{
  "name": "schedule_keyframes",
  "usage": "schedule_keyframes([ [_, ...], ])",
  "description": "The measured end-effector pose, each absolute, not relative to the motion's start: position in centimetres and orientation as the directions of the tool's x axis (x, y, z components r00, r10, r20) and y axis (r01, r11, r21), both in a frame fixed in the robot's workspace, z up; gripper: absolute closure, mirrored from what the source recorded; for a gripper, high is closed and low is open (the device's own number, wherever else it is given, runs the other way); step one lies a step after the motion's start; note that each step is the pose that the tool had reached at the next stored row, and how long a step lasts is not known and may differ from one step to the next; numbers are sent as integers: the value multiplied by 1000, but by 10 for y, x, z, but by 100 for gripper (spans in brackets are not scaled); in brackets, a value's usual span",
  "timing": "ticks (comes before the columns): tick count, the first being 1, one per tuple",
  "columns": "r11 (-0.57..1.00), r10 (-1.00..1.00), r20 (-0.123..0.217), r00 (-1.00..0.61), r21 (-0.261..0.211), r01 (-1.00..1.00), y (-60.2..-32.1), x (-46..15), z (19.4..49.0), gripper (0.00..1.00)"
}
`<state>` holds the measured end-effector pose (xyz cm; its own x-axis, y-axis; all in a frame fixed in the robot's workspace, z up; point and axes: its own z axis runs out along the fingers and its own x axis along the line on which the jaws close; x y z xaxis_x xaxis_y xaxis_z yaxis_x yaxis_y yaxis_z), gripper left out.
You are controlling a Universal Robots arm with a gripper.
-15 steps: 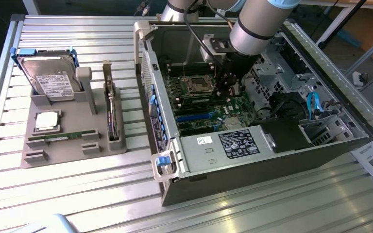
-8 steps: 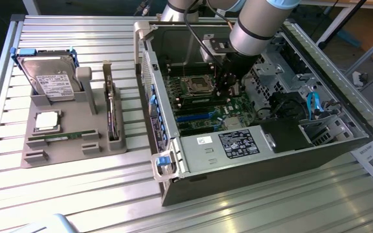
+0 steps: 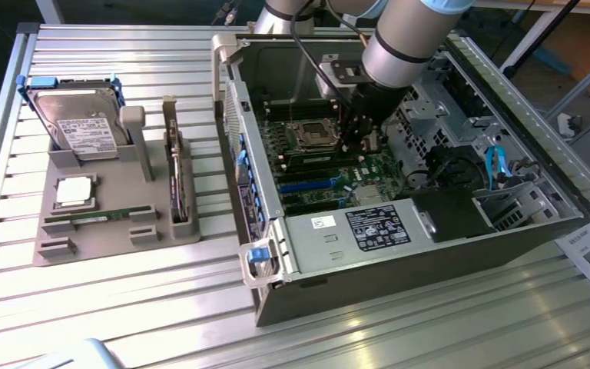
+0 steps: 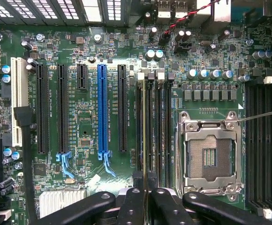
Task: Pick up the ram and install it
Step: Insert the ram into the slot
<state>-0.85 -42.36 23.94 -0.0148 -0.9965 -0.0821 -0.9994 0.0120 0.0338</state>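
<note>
ram [image 4: 144, 131] stands on edge, seen as a thin line, its long axis running along the dark memory slots [image 4: 155, 126] just beside the cpu socket [image 4: 209, 154]. whether it is seated i cannot tell. gripper [image 4: 146, 193], inside the open computer case [image 3: 306, 246], is clenched on one end of it.

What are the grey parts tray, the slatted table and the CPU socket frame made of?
Grey parts tray: matte plastic, likely printed; uniform dull colour. Slatted table: brushed aluminium by look; silvery ribbed profiles. CPU socket frame: bare shiny metal, probably steel.
</note>
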Motion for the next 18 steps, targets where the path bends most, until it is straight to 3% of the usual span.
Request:
schedule_keyframes([
  [18,7,-997,-83,-9,31,-999,-423,-9,235,88],
])
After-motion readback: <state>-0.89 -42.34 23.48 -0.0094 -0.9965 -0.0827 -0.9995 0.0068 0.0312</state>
